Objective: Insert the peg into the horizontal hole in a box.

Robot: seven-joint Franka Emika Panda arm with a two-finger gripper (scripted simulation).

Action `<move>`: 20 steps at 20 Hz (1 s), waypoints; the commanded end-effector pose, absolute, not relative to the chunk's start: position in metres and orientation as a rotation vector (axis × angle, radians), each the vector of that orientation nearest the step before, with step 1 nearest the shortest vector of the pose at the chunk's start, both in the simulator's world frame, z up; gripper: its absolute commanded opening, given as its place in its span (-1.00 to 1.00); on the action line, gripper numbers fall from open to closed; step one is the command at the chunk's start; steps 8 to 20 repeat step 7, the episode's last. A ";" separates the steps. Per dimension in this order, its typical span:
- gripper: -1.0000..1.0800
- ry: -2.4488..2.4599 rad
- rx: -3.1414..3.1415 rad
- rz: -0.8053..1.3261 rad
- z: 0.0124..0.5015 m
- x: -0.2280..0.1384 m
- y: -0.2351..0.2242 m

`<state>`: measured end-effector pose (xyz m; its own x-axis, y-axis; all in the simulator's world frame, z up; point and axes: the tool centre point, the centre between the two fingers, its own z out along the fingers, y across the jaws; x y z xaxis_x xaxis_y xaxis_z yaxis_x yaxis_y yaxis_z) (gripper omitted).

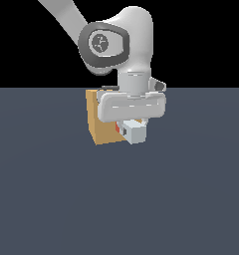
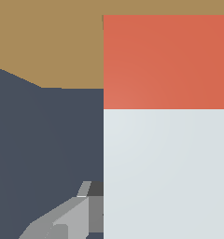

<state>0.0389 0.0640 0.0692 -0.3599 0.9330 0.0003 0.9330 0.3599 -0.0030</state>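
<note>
A flat slate-blue floor (image 1: 52,199) meets a plain black backdrop (image 1: 22,45).

pegs: 1 (image 1: 134,131) | boxes: 1 (image 1: 102,124) | robot arms: 1 (image 1: 134,55)

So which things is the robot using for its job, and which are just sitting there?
For the job:
- the peg, red end toward the box
- the box
- the end effector, holding the peg
- the hole, hidden in both views

Just there:
- only the dark floor; nothing else lies about
</note>
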 end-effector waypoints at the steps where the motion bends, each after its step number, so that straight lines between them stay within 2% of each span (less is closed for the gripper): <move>1: -1.00 -2.592 -1.780 -0.002 0.072 0.034 0.079; 6: -1.00 -2.592 -1.780 -0.002 0.072 0.030 0.094; 20: -1.00 -2.592 -1.780 -0.002 0.072 0.030 0.094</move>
